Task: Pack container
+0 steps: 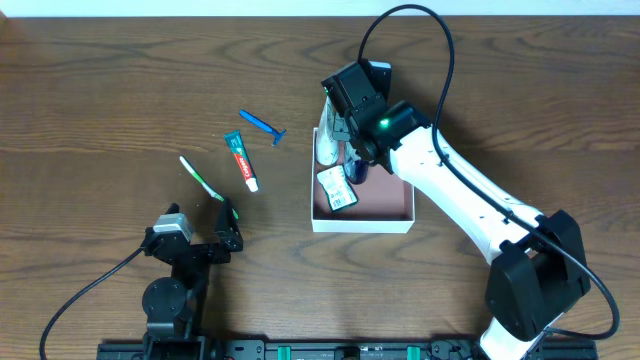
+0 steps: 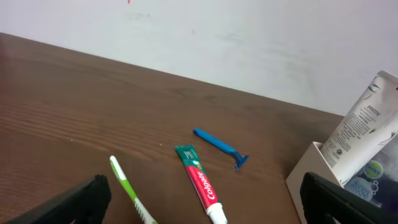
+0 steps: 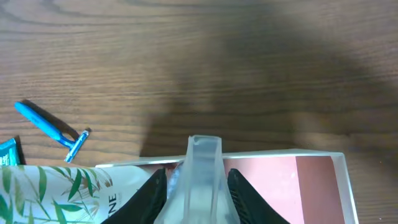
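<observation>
The container (image 1: 400, 217) is a shallow white box with a reddish-brown inside, right of centre. In it lie a white Pantene tube (image 1: 326, 145), a small packet (image 1: 336, 187) and a dark blue item (image 1: 357, 170). My right gripper (image 1: 350, 150) is over the box's far left part, shut on a clear plastic bottle (image 3: 202, 180) whose capped end points up. The box wall (image 3: 280, 154) and the Pantene tube (image 3: 62, 193) show beside my fingers. My left gripper (image 1: 200, 235) is open and empty, low near the table's front left, facing the loose toiletries.
Left of the box on the wooden table lie a blue razor (image 1: 262, 126), a Colgate toothpaste tube (image 1: 241, 160) and a green toothbrush (image 1: 200, 178). In the left wrist view the toothbrush (image 2: 127, 190), the toothpaste (image 2: 200, 180) and the razor (image 2: 217, 146) lie ahead.
</observation>
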### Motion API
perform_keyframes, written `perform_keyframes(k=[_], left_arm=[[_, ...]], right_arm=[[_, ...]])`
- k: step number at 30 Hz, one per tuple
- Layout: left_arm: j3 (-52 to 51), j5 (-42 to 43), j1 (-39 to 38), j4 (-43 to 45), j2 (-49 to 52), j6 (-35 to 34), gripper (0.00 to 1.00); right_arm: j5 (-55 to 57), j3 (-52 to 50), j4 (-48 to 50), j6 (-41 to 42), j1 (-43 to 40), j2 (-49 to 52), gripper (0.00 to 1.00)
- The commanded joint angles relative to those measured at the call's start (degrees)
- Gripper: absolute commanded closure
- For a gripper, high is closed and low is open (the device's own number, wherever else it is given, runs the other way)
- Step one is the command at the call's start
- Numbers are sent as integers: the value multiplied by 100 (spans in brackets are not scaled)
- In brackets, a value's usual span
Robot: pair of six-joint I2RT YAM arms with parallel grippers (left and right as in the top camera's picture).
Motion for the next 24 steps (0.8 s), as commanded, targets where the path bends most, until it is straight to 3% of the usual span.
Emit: perform_keyframes(k=[1,24], left_arm=[[-92,37,28,-205,-26,98,2],[-92,37,28,-205,-26,98,2]], right_arm=[[149,96,59,94,48,-13,69],[-155,94,271,101,48,-13,68]])
